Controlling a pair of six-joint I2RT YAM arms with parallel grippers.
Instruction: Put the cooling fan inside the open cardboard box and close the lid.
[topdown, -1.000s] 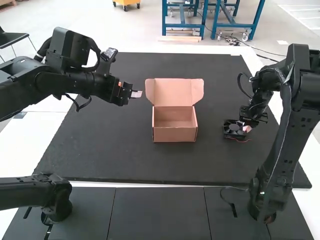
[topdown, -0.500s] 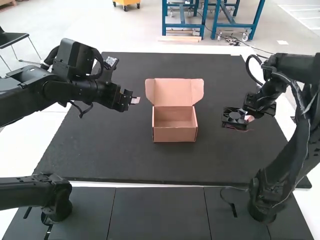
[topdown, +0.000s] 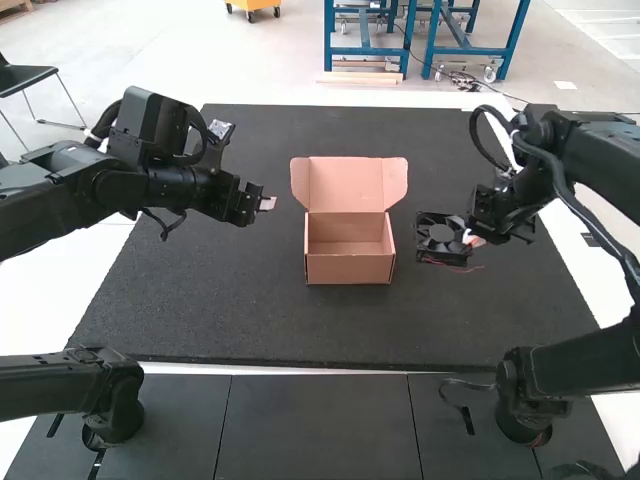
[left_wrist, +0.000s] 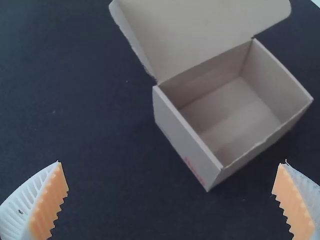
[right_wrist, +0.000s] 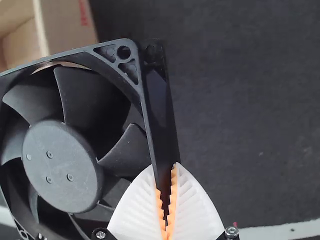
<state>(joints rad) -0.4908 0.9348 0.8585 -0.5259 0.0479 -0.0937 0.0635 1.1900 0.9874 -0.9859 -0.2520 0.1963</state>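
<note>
Left arm: extends from the left side over the black mat (topdown: 200, 300). The left gripper (topdown: 262, 201) hovers above the mat, left of the box (topdown: 347, 236) and apart from it. Its white ribbed fingers (left_wrist: 35, 207) with orange pads are spread wide, and nothing is between them. The left wrist view looks down past these fingers onto the box.

Box: stands upright at the middle of the mat, plain brown cardboard. The lid (topdown: 348, 183) is open and stands up from the far wall, with a rounded tab at each end. The four walls and the bare inner floor (left_wrist: 232, 120) are visible. Neither gripper touches it.

Fan (topdown: 440, 240): black, square frame, located outside the box, just beside its right wall and not touching it. It is held on edge and tilted, with the blade face turned toward the high camera. A thin wire (topdown: 455, 265) trails beneath it. The fan clears the mat.

Right arm: reaches in from the right side. The right gripper (topdown: 469, 233) is at the fan's right edge. Its fingers (right_wrist: 195, 207) are closed tight on one side bar of the frame (right_wrist: 159, 115), which is pinched between the orange pads. A corner of the box shows beyond the fan in the right wrist view
</note>
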